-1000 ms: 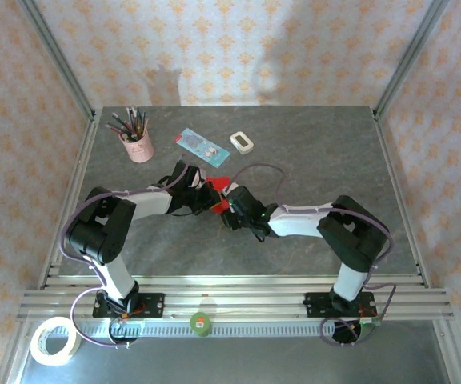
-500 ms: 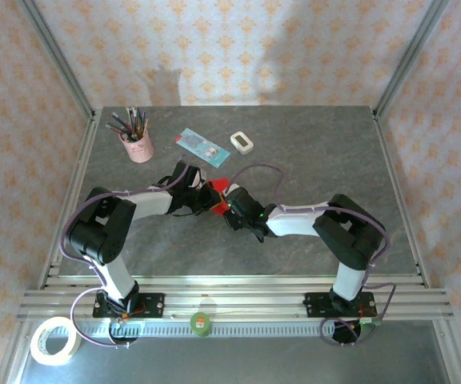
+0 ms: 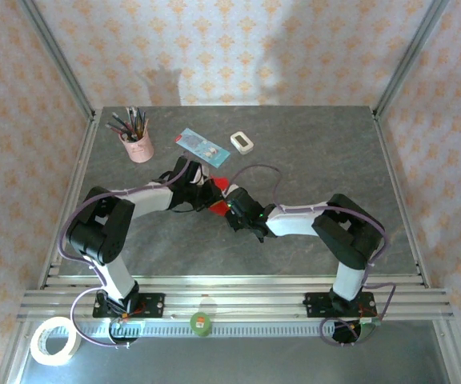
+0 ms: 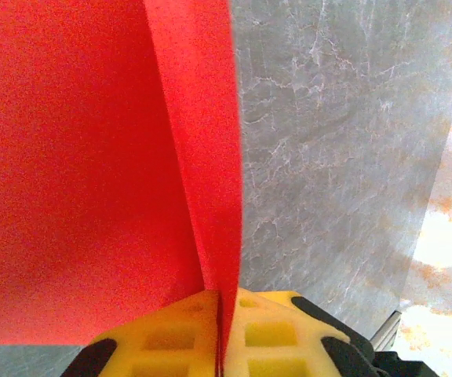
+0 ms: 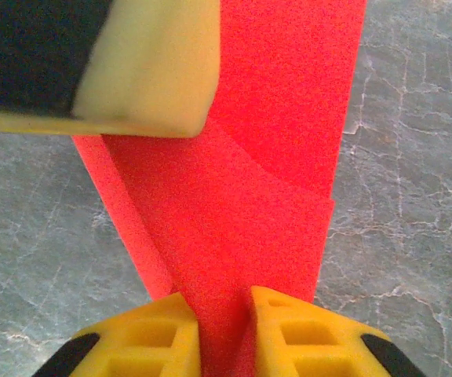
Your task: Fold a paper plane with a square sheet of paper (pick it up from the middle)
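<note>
Light falls bright and even from above; soft shadows lie on the patterned back wall [image 3: 214, 72]. In the wrist views the red paper [image 4: 92, 157] is grainy and the near yellow fingers [image 5: 147, 55] blur.

Two robot arms work over the surface [image 3: 318, 152]. One folded red paper [image 3: 218, 196], one pink cup [image 3: 138, 148] of several brushes, one light blue card [image 3: 198, 146], one white block [image 3: 242, 142], one tape roll [image 3: 54, 340], one small green roll [image 3: 202, 323].
</note>
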Motion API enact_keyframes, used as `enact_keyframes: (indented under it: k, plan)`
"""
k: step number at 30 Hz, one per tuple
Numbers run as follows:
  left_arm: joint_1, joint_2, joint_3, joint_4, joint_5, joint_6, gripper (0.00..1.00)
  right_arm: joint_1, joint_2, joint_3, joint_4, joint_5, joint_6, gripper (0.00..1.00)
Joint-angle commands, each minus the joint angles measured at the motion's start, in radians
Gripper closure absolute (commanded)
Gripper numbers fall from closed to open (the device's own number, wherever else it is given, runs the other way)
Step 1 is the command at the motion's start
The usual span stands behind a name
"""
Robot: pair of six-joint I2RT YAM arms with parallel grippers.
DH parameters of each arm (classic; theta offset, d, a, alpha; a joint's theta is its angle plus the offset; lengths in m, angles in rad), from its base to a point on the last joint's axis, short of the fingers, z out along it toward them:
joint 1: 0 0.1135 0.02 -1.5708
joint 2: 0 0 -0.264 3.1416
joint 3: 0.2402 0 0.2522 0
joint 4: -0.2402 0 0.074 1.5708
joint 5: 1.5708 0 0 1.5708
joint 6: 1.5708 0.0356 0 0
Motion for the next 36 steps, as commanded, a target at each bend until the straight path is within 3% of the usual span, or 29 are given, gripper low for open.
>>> enact_keyframes:
  k: [1,3,7,12,20,28,36]
  plan:
    - [0.02,0.0,0.028,-0.049,0.008,0.025,0.86,0.005,-0.002,-0.009,-0.021,0.021,-0.008,0.82]
    - [0.04,-0.015,0.027,-0.054,-0.006,0.021,0.77,0.005,-0.005,-0.016,-0.013,-0.004,-0.001,0.82]
    - [0.098,-0.061,0.01,-0.056,-0.032,0.011,0.68,0.005,-0.006,-0.034,0.007,-0.054,0.027,0.84]
    - [0.154,-0.123,-0.034,-0.044,-0.056,0.003,0.64,0.001,-0.012,-0.042,0.026,-0.108,0.071,0.87]
    - [0.158,-0.22,-0.138,0.042,-0.09,-0.028,0.57,-0.038,0.03,-0.011,0.014,-0.307,0.179,0.88]
    - [0.155,-0.285,-0.315,0.232,-0.061,-0.115,0.59,-0.057,0.065,0.038,-0.059,-0.387,0.273,0.88]
    - [0.111,-0.224,-0.367,0.316,-0.033,-0.136,0.75,-0.064,0.121,0.1,-0.13,-0.461,0.372,0.91]
